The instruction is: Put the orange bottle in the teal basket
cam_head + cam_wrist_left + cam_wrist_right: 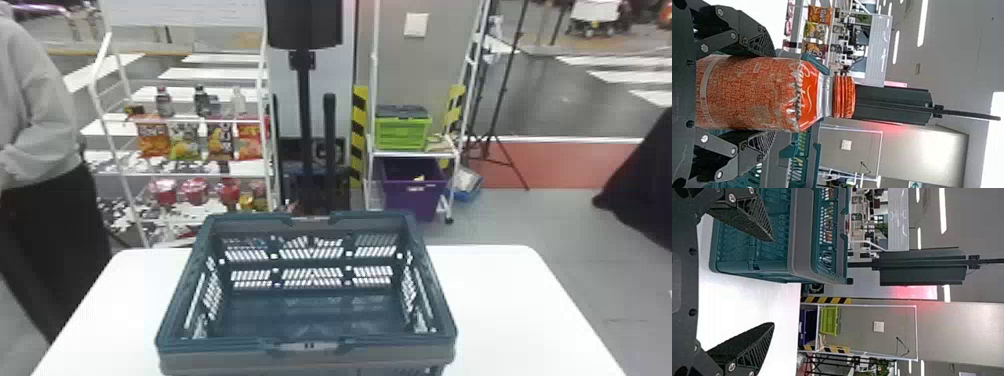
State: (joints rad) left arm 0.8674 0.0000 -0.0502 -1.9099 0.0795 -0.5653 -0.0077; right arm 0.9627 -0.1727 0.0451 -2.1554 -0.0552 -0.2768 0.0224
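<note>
Clamping orange bottle (750,94), left end effector (774,93), right end effector (773,282), fingers (748,221) apart, basket (225,345) on white table (500,300), seemingly snack rack (200,175) behind

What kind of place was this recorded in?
Probably a mock shop set up in a hall or exhibition space: a white rack holds snack bags and drinks bottles, a shopping-style basket stands on a white table, and white crossing stripes show behind.

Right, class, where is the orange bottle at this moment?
In the left wrist view, the orange bottle is held in the left gripper, with the teal basket beyond it.
</note>
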